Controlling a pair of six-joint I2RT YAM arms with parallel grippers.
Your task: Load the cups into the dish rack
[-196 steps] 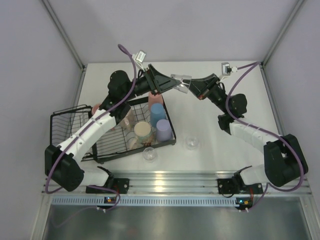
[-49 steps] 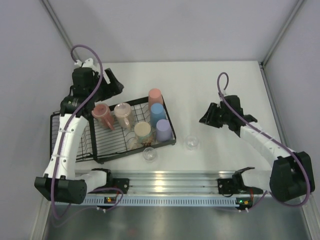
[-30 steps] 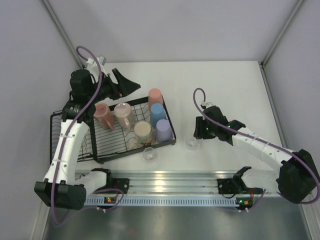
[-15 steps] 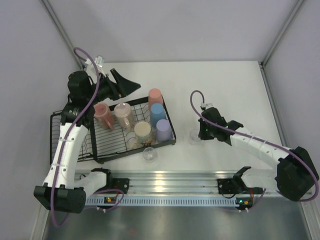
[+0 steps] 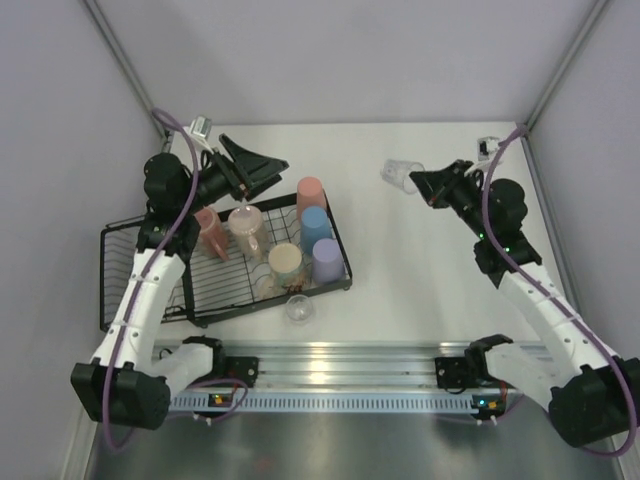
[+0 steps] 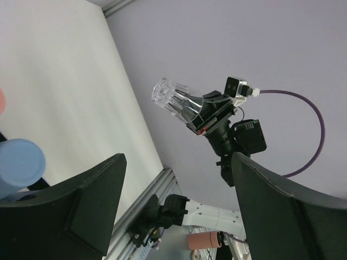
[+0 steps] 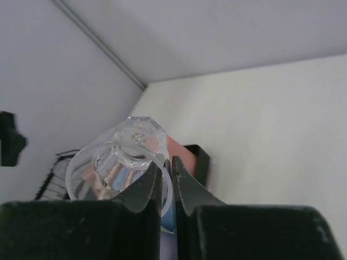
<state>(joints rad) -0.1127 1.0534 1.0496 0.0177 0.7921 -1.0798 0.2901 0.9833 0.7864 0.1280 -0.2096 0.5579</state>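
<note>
My right gripper (image 5: 424,183) is shut on the rim of a small clear glass (image 5: 398,175) and holds it tilted in the air over the back of the table. The right wrist view shows the rim of the glass (image 7: 122,160) pinched between the right gripper's (image 7: 167,169) jaws. My left gripper (image 5: 262,170) is open and empty, raised above the back edge of the black dish rack (image 5: 130,270) and pointing at the glass (image 6: 176,103). The rack holds salmon (image 5: 311,192), blue (image 5: 316,223) and lavender (image 5: 326,258) tumblers, a cream mug (image 5: 285,263) and two pink cups (image 5: 208,228).
Another clear glass (image 5: 299,308) stands on the table just in front of the rack's near right corner. The rack's tall basket end (image 5: 115,250) is at the left. Grey walls close in the table at the back and sides.
My right gripper has lifted the clear glass off the table right of the rack and carried it up and to the back. My left gripper has shifted slightly right, still open.
</note>
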